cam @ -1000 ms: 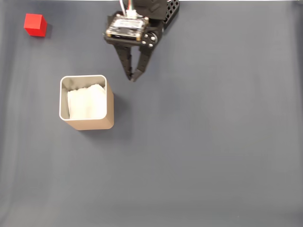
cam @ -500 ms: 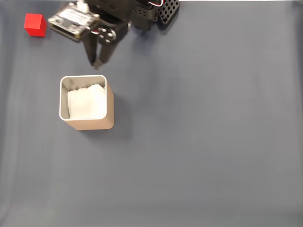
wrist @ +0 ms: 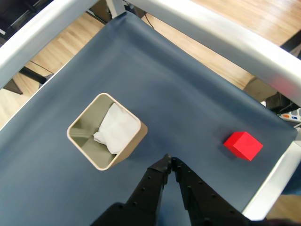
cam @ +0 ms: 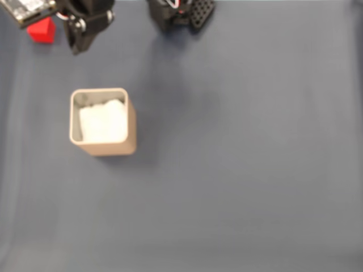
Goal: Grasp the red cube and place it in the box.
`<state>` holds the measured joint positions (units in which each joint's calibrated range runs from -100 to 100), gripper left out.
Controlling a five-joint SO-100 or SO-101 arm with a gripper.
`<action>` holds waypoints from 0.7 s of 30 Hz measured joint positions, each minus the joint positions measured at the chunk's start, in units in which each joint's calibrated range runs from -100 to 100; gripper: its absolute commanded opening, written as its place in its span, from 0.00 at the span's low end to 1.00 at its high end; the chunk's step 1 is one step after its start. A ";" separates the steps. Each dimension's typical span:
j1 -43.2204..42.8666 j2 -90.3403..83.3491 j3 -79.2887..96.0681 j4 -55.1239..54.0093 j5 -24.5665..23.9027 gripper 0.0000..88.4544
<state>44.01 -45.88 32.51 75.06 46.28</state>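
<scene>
The red cube [cam: 41, 32] lies in the far top-left corner of the fixed view, partly covered by my arm. In the wrist view the red cube [wrist: 243, 145] sits to the right, close to the mat's edge. My gripper [cam: 76, 49] hovers just right of the cube, fingers together with nothing between them. In the wrist view the gripper [wrist: 169, 160] is shut, its tips between the cube and the box. The tan box [cam: 131, 130] stands upright below the gripper, with white padding inside; the box [wrist: 133, 142] lies left of the tips in the wrist view.
A dark blue-grey mat [cam: 244, 158] covers the table, with wide free room at the right and the bottom. The arm's black base [cam: 181, 11] sits at the top edge. White frame rails [wrist: 225, 33] and wooden floor border the mat in the wrist view.
The arm has swung left, from above and to the right of the box to the top-left corner beside the cube. The gripper stayed shut and empty.
</scene>
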 measured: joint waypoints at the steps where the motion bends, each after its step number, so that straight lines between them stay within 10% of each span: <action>1: 0.98 0.53 0.00 0.00 0.05 0.00; 21: 13.98 14.53 -5.46 -1.71 -0.29 0.15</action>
<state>57.99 -31.34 27.05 73.35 45.98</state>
